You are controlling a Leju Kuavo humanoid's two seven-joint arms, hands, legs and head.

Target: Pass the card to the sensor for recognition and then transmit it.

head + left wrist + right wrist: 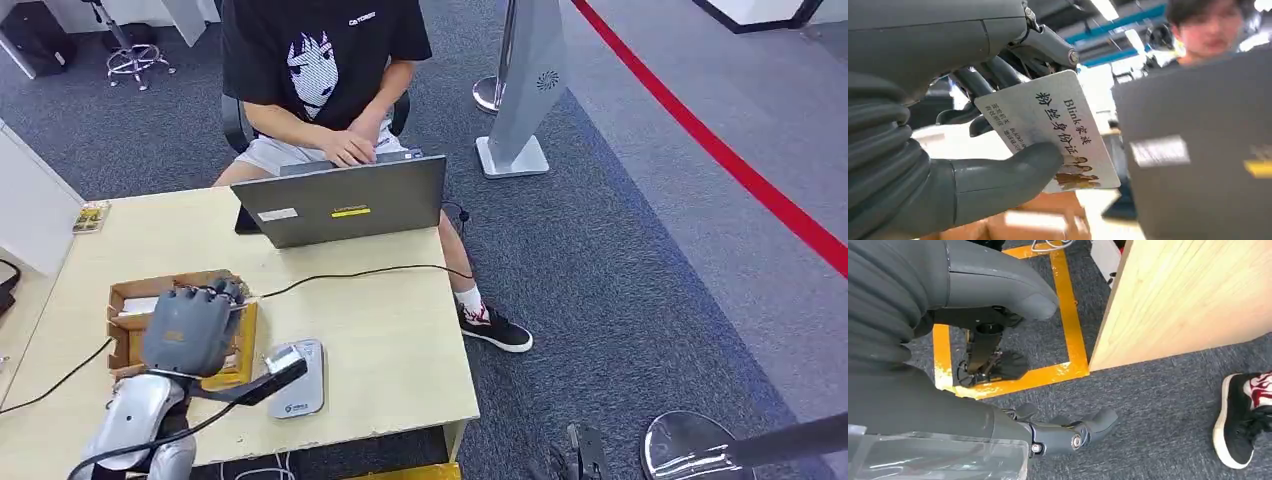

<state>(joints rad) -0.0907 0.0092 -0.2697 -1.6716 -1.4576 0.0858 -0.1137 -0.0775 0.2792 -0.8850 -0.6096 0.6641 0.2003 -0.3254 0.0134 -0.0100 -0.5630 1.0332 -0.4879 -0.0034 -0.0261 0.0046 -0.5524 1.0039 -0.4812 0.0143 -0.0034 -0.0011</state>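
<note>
Silver left arm [135, 415], grey left hand [188, 328] (ribbed cover, darker fingers).

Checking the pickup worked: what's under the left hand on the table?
The left hand hovers over the cardboard box, pinching a card. Its back hides most of the box's inside, so I can't tell whether more cards remain there.

A white card [1053, 132] printed with black Chinese characters and a small photo, pinched in the left hand [923, 150] above a cardboard box [135, 300]; a grey-white sensor pad [298, 378] lies flat on the table just beside that box.
</note>
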